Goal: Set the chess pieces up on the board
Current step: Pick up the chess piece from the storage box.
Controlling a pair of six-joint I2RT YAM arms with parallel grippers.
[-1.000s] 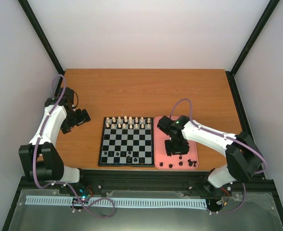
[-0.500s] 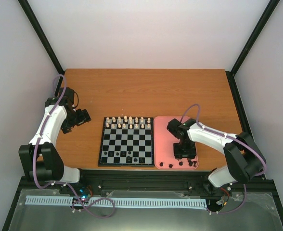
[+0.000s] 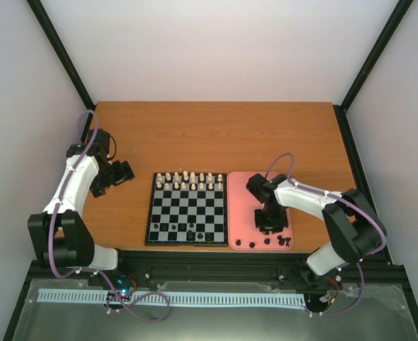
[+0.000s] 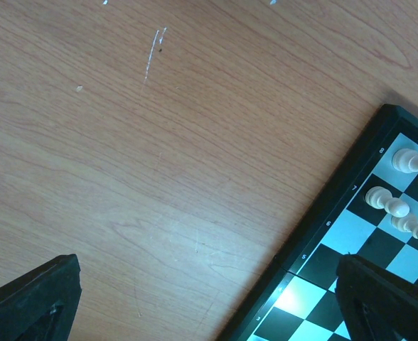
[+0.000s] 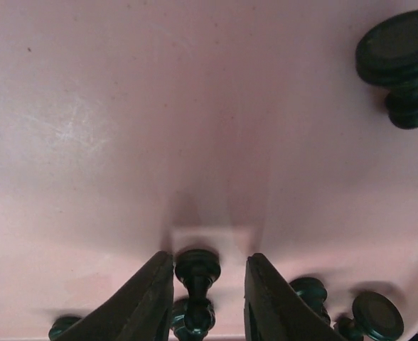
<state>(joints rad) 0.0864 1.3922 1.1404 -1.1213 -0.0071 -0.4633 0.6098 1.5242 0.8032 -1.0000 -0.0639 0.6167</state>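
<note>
While the left gripper (image 3: 113, 177) sits with its jaws spread wide and nothing between them above the brown wooden table (image 3: 216, 135), off the left edge of the square black and pale grey chessboard (image 3: 149, 217), the right gripper (image 5: 209, 264) is low over the pink rounded tray (image 3: 241, 206), close to its near edge. Its jaws stand partly apart on either side of one tiny black piece (image 5: 196, 268) lying on its side. A strip of pink shows between that piece and one finger, so it is bracketed, not clamped. More tiny black chess pieces (image 3: 252, 244) lie scattered along the tray's near edge, and a few stand by the chessboard's near edge. Small cream-white pieces (image 3: 185, 180) fill two rows along its far edge.
</note>
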